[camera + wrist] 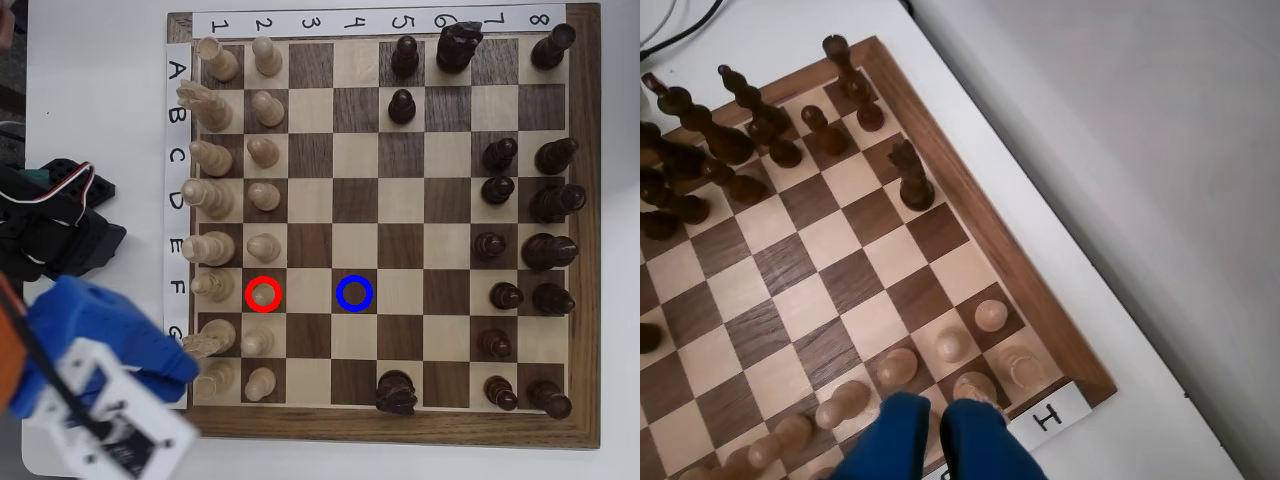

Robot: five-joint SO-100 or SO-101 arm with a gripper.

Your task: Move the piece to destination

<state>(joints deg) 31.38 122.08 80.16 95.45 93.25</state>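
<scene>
- Right now the pincer (936,432) hangs over the near corner of the board (585,250), past the pale pieces. Its blue tips are a bit apart w/ nothing between them.
- The pawn (264,292) sits upright in the red ring (264,293), row F. The blue ring (354,293) is two squares over in that row, on a dark square, empty.
- To do it well, I think: come down straight over the ball head, squeeze low on the neck, lift clear of the pawns beside it, then slide along row F.
- Overhead view shows both rings & the letters. Wrist view shows no rings, only the H label (1048,415) & close pale pawns, so can't tell there which pawn is the one.
</scene>
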